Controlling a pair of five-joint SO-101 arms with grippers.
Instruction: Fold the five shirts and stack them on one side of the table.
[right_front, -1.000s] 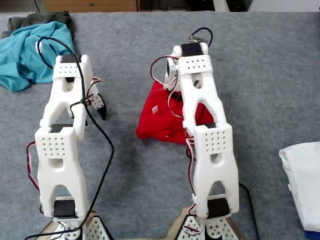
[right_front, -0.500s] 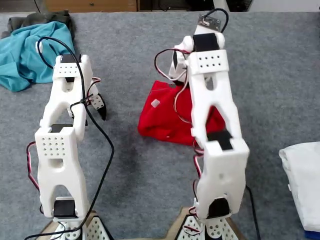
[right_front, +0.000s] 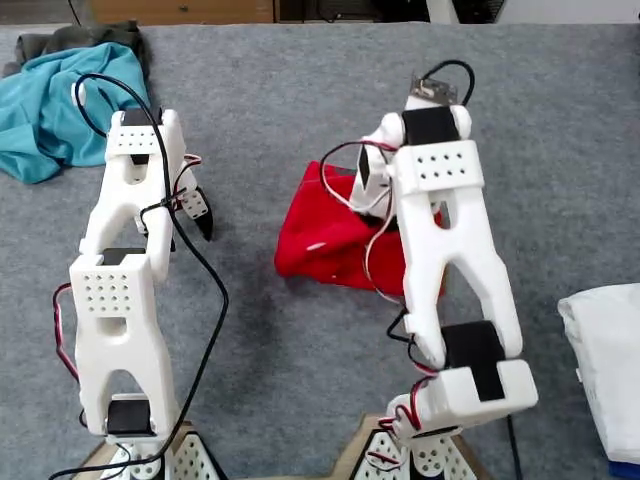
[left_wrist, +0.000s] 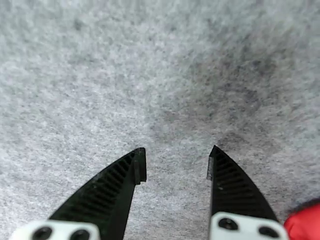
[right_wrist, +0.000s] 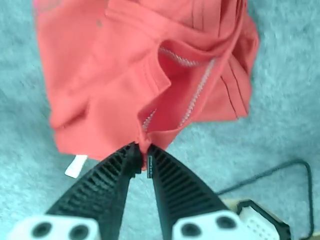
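your red shirt (right_front: 325, 240) lies crumpled mid-table, hem stitching and a white tag (right_wrist: 75, 166) showing; your right gripper (right_wrist: 142, 152) pinches its edge. your left gripper (left_wrist: 176, 162) hangs spread above the grey mat (left_wrist: 150, 75) beside it.

Wooden furniture (right_front: 185, 10) stands beyond the grey felt table (right_front: 560, 150).

The white left arm (right_front: 125, 260) stretched straight forward, its left gripper (left_wrist: 175, 162) low with jaws apart. The white right arm (right_front: 450, 240) slanted forward, its right gripper (right_wrist: 142, 151) pinched on a red cloth shirt (right_wrist: 125, 65) at its edge.
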